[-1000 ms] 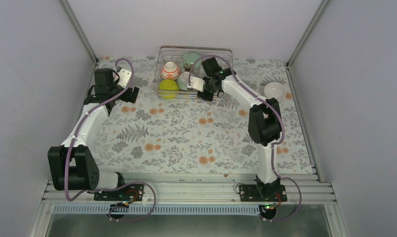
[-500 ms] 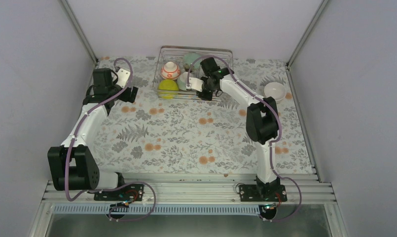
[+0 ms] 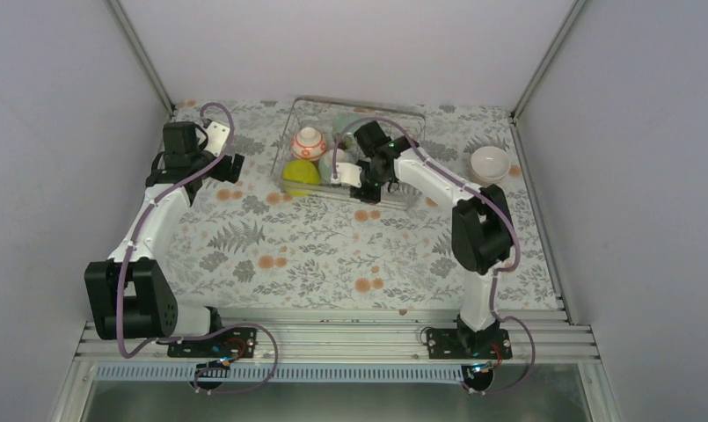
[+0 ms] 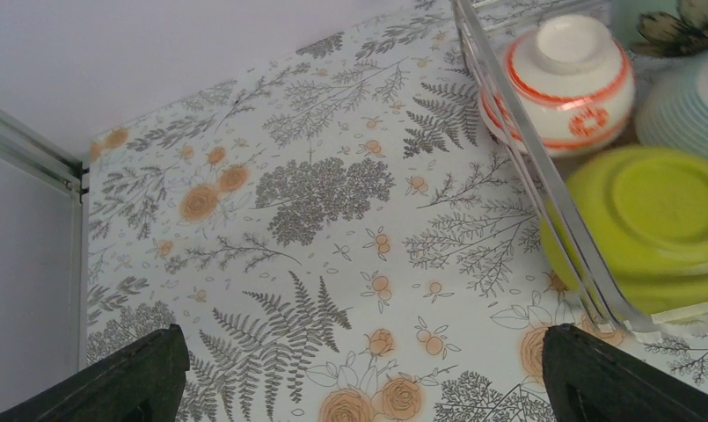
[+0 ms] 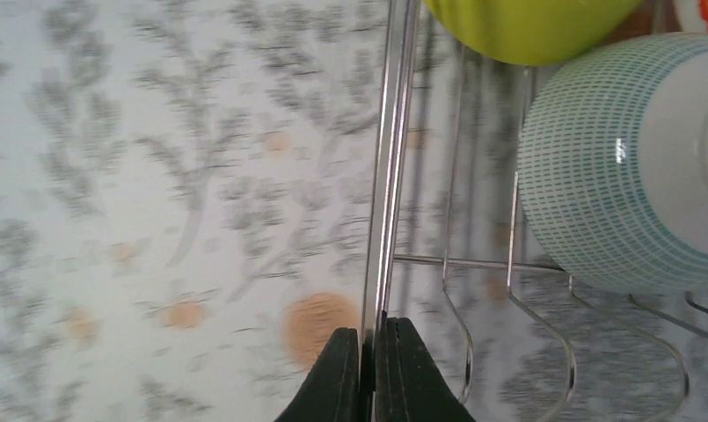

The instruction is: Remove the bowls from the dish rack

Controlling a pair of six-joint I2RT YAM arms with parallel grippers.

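Early stage. Out on table (image 3: 271, 237), right of frame: 1 white bowl (image 3: 490, 162). Left inside dish rack (image 5: 392, 141), upper middle: 4, namely red-striped bowl (image 3: 309, 142), yellow-green bowl (image 3: 301, 172), teal-checked bowl (image 5: 623, 167), pale green bowl (image 3: 346, 126). Pinching rack's front wire, not bowl, with right gripper (image 5: 374, 360). Holding left gripper (image 4: 359, 378) spread, empty, beside rack's left end.

Left arm (image 3: 156, 220) and right arm (image 3: 427, 174) are showing white links, black joints, purple cables trailing behind black fingers (image 5: 339, 378).

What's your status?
Right gripper shut on rack rim. Left gripper open, empty, beside rack. Lime bowl, orange bowl, teal bowl in rack; white bowl on table. Right arm overhangs rack.
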